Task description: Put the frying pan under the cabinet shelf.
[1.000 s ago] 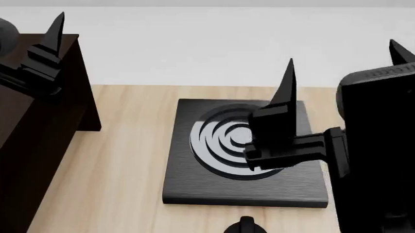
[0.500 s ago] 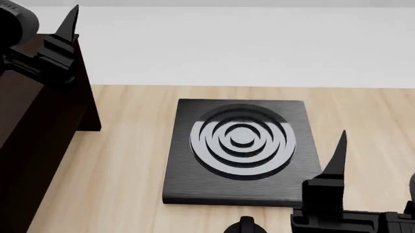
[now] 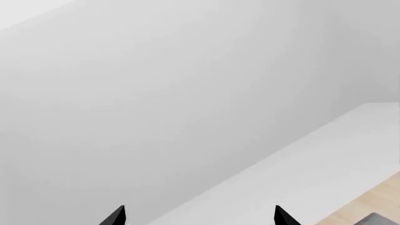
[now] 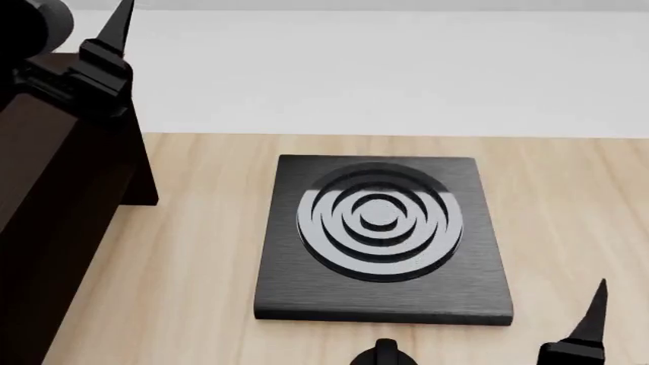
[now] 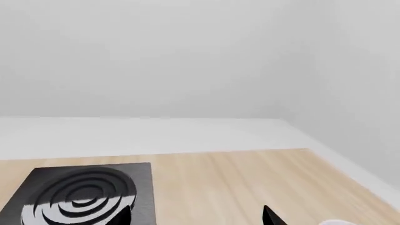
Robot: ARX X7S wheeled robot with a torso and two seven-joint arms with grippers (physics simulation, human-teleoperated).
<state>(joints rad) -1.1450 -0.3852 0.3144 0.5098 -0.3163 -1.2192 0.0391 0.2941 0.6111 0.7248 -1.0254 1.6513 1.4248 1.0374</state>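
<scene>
The frying pan is out of view in every frame. The cabinet shelf (image 4: 45,198), dark brown boards, fills the left edge of the head view. My left gripper (image 3: 198,216) is raised above the cabinet's top, its dark fingers (image 4: 112,38) pointing up; the left wrist view shows two tips wide apart with only white wall between them, so it is open. My right gripper (image 5: 196,218) is low at the head view's bottom right, where one fingertip (image 4: 593,315) shows. It is open and empty, above bare wood beside the square plate.
A black square plate (image 4: 304,296) with concentric rings lies mid-table on the light wooden tabletop (image 4: 193,243). A small black knob (image 4: 385,353) sits at the front edge. A white wall runs behind. A sliver of something white (image 5: 331,222) shows by the right gripper.
My right arm has dropped from over the ringed plate down to the bottom right, nearly out of the head view. The left gripper has risen slightly and shifted right above the cabinet.
</scene>
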